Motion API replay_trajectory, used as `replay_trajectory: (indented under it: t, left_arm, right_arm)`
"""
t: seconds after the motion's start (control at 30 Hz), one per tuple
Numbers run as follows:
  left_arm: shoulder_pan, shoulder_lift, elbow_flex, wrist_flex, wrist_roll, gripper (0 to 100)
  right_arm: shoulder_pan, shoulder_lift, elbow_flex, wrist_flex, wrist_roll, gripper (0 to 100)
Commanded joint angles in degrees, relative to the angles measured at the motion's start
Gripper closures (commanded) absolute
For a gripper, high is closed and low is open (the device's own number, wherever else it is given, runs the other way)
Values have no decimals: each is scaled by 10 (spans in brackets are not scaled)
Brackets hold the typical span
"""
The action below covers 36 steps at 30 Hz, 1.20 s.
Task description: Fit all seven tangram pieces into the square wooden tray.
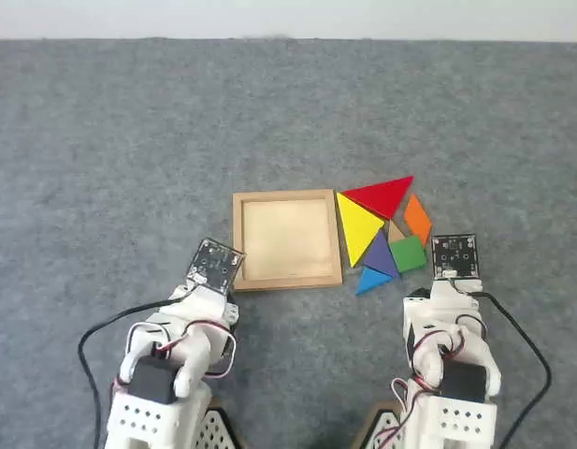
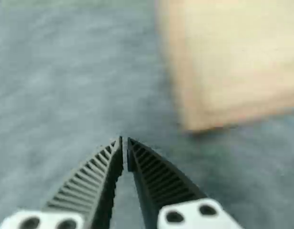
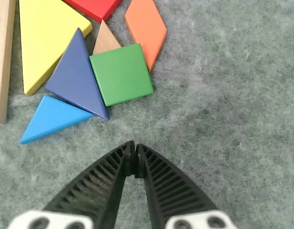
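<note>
The left gripper (image 2: 124,140) had its ridged fingers pressed together on nothing, poised low over the grey worktop (image 1: 129,140) just off the near left corner of the square wooden tray (image 1: 286,195). The right gripper (image 3: 135,145) was likewise closed and empty, hanging above bare worktop a little to the near side of the loose pieces. Nearest its tips lay the dark blue triangle, whose near side touched a short edge of the light blue triangle. The green square (image 3: 121,74) sat tight against the dark blue triangle's other side. Beyond the square, the small plain wooden triangle (image 3: 106,42) was wedged between the yellow triangle (image 3: 44,38) and the orange parallelogram (image 3: 146,28), which touched the square's far corner on the outer side of the group. The large yellow triangle lay just beside the tray's right rim, and the red triangle (image 3: 92,7) lay at the far end of the group, close against the yellow one's far corner. All seven pieces were flat on the worktop outside the tray, clustered along its right edge. The tray itself lay square-on near the middle of the worktop, between the two arms and slightly ahead of them.
</note>
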<state>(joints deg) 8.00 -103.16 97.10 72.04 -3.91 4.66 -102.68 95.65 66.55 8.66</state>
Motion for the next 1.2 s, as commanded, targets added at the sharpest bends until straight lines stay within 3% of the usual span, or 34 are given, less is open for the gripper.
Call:
replay_trajectory:
  t: [0.0,0.5,0.57,0.7,0.8,1.0,1.17]
  left_arm:
    - [-64,-11,-6,3,-1,981]
    - [-67,-11,-6,3,-1,981]
    - [-67,-11,-6,3,-1,981]
    - [-67,-11,-6,3,-1,981]
    - [-67,-11,-6,3,-1,981]
    - [-67,-11,-6,3,-1,981]
    - [-67,-11,-6,3,-1,981]
  right_arm:
    - [4,-12,8,2,-4,989]
    - [4,-12,8,2,-4,989]
    - [4,-12,8,2,36,989]
    - [10,-13,5,-6,215,989]
    - [18,-8,-15,-36,236,989]
    - [4,15,-151,2,220,989]
    - [-36,212,-312,13,227,989]
